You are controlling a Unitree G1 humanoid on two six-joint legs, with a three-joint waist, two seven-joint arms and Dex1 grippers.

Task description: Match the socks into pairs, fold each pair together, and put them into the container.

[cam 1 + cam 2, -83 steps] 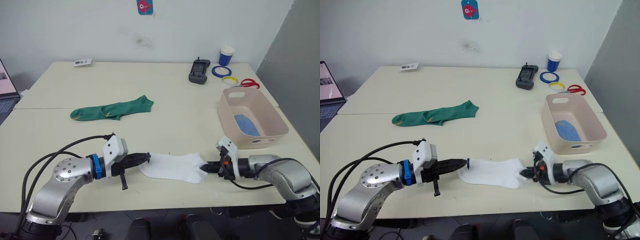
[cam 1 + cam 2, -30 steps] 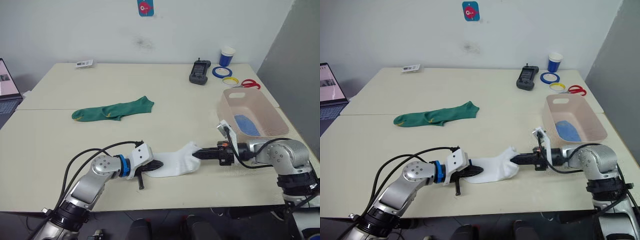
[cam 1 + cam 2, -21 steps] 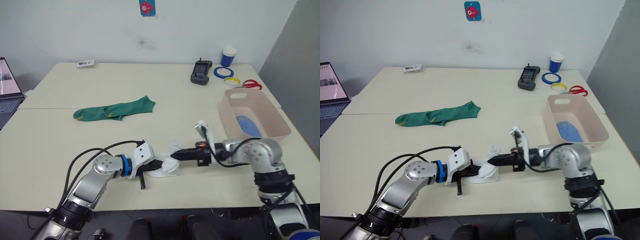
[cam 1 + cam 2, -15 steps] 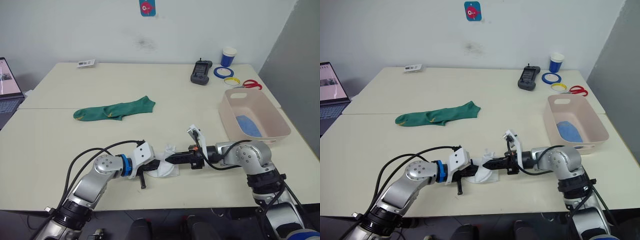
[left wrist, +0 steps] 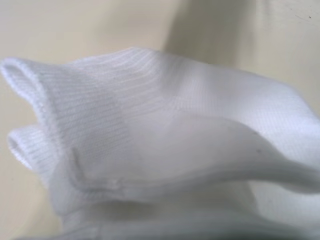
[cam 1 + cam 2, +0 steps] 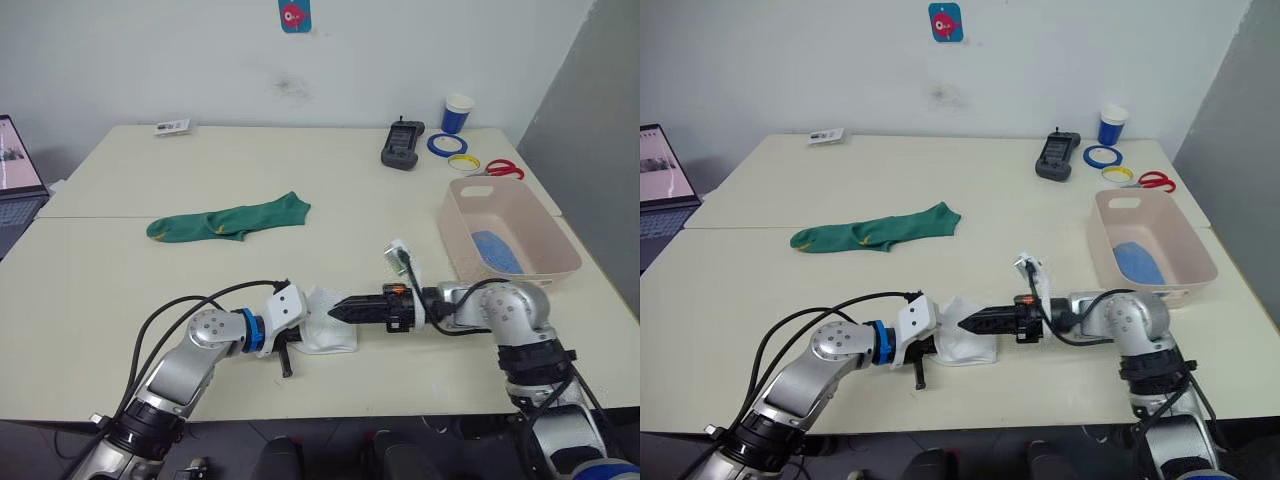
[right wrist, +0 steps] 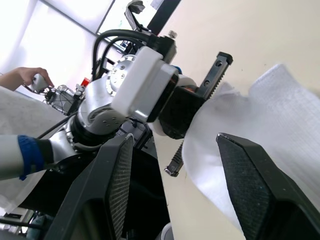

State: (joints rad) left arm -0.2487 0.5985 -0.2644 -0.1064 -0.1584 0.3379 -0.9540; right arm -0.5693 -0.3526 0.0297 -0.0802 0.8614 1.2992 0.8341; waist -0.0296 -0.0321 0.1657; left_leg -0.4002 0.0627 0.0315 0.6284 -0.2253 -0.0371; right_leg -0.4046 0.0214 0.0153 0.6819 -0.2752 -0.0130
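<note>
One folded white pair (image 6: pixel 325 333) is seen in the eye views at the table's (image 6: pixel 420 240) near edge, at 9 o'clock of the right gripper (image 6: pixel 336 309) and pressed at its cuffs against the left gripper (image 6: pixel 297 338); the container (image 6: pixel 540 262) lies at 3 o'clock, the green socks (image 6: pixel 225 220) at 11 o'clock. Folding is judged nearly done, and carrying to the container comes next. Ribbed cuffs are shown doubled in the left wrist view, that gripper's state undeterminable; in the right wrist view the fingers (image 7: pixel 252 187) are spread wide, holding nothing.
</note>
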